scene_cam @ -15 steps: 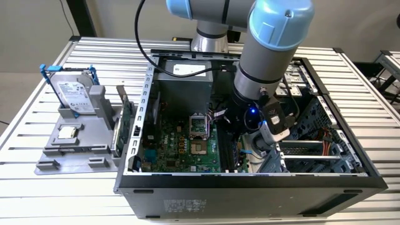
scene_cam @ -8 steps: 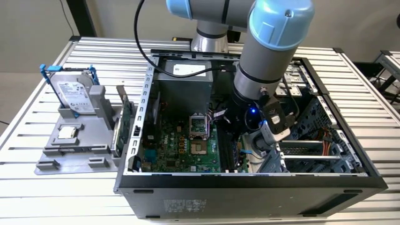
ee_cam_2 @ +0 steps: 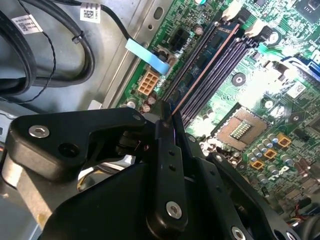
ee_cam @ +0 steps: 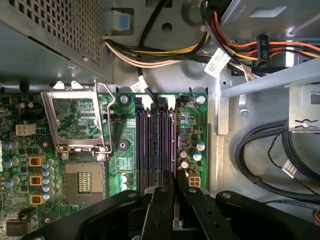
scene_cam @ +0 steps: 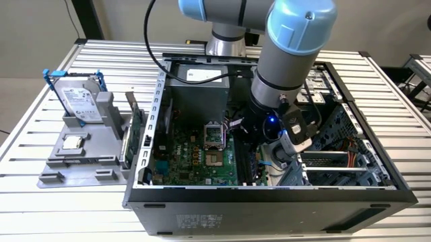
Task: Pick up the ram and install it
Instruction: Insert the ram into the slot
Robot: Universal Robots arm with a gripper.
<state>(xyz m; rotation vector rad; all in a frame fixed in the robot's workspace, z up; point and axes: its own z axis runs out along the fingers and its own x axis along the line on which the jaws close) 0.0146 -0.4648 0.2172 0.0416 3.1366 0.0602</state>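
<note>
The arm reaches down into the open computer case (scene_cam: 269, 194) on the slatted table (scene_cam: 397, 91). The gripper (ee_cam: 175, 192) is closed narrow on the ram (ee_cam_2: 202, 67), a thin dark stick held on edge between the fingers (ee_cam: 161, 210). The ram stands in line with the black slots (ee_cam: 152, 145) of the motherboard (ee_cam: 120, 150), at the slot nearest the board's edge; whether it is fully seated cannot be told. The empty processor socket (ee_cam: 82, 180) lies beside the slots. A grey holder (scene_cam: 84, 151) near the table's edge carries a hard drive (scene_cam: 79, 101).
</note>
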